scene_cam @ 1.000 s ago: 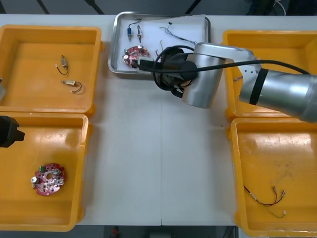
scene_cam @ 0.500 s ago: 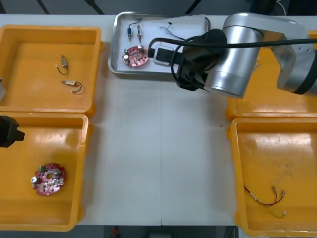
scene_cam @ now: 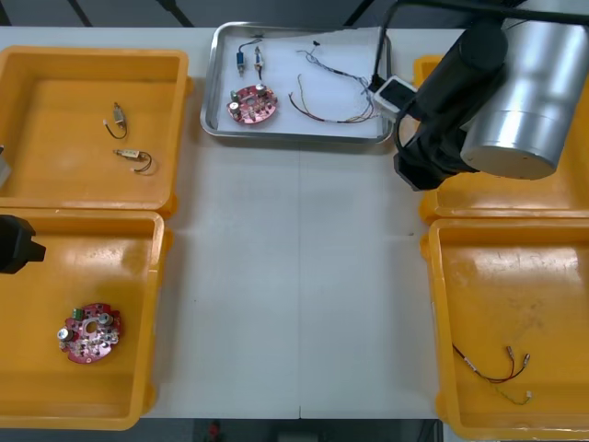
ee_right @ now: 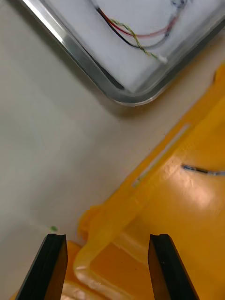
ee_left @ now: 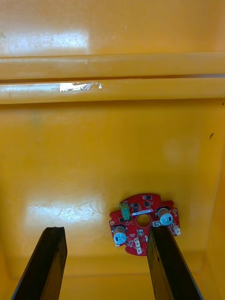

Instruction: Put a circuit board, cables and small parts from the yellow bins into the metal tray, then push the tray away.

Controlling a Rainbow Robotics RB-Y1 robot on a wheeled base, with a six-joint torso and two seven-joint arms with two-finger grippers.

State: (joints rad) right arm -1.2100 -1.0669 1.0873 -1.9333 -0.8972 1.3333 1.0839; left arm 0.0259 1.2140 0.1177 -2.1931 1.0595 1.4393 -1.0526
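Light table [scene_cam: 294, 276], action's at its far right: right gripper [ee_right: 107, 239] has its black fingers apart with nothing between them. It hangs over the rim of the far-right yellow plastic bin [ee_right: 187, 187], just beside the near right corner of the rectangular metal tray [ee_right: 75, 51]. The tray sits between the far bins and holds a round red circuit board [scene_cam: 252, 102], a red and yellow cable [scene_cam: 331, 115], a thin twisted blue and white cable [scene_cam: 333, 68] and two small metal parts [scene_cam: 248, 59]. Looks like only the push is left. Expect the tray to be light, stiff and slick, with loose contents. Push the near rim at mid-length; a corner shove would likely spin it into a bin. Idle left gripper [ee_left: 105, 230], fingers apart, is above a second red board [ee_left: 143, 222] in the near-left yellow bin [ee_left: 112, 140]
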